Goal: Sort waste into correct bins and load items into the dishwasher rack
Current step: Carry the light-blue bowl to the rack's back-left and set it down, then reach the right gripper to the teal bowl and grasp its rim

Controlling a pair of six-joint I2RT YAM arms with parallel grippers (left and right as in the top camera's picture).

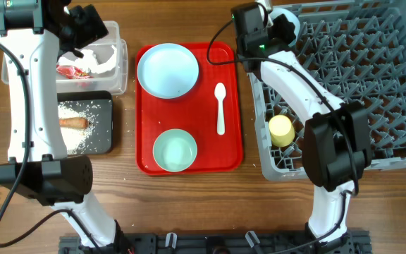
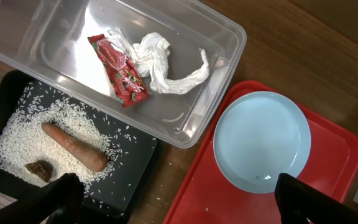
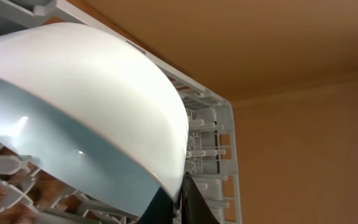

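Wood-grain tabletop carries everything we see. We count two bins. The clear tub (image 2: 222,37) holds one crumpled white paper (image 2: 160,62) and one red wrapper (image 2: 120,74). The black tray (image 2: 138,165) just beside it holds scattered rice grains (image 2: 17,143), one carrot (image 2: 73,146) and one dark lump (image 2: 39,170).

On the red serving tray (image 1: 235,152) we find two bowls, the light blue bowl (image 1: 168,69) and the mint green bowl (image 1: 175,150), plus one white spoon (image 1: 220,106). In the grey dishwasher rack (image 1: 372,70) one yellow cup (image 1: 281,130) stands by the edge nearest the red tray.

Our right gripper (image 3: 182,208) pinches the rim of the one pale blue plate (image 3: 92,81), which is tilted over the rack's pegs. Our left gripper (image 2: 176,186) hangs spread wide above the bins, holding nothing.
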